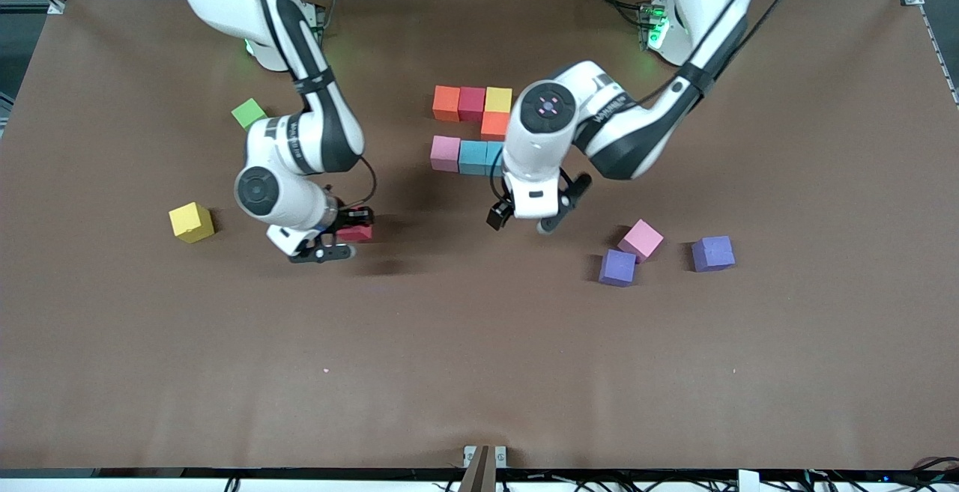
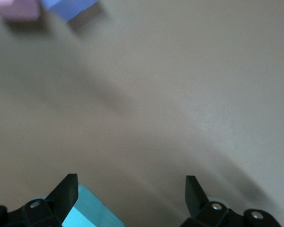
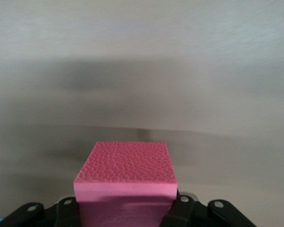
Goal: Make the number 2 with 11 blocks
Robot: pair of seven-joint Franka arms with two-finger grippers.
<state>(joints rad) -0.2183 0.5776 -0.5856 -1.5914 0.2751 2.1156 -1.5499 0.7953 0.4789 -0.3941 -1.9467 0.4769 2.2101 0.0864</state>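
Note:
Part of the number 2 lies mid-table: a row of orange (image 1: 446,102), red (image 1: 471,103) and yellow (image 1: 498,99) blocks, an orange block (image 1: 494,126) under the yellow one, then a row of pink (image 1: 445,153), blue (image 1: 473,157) and a second blue block half hidden by the left arm. My right gripper (image 1: 341,241) (image 3: 125,202) is shut on a red block (image 1: 356,234) (image 3: 125,172) over bare table. My left gripper (image 1: 526,221) (image 2: 131,189) is open with nothing held, just off the blue row; a blue block's corner (image 2: 83,210) shows by one finger.
Loose on the table are a yellow cube (image 1: 192,222) and a green cube (image 1: 249,113) toward the right arm's end. A pink cube (image 1: 640,240) (image 2: 21,9) and two purple cubes (image 1: 617,267) (image 1: 712,253) lie toward the left arm's end.

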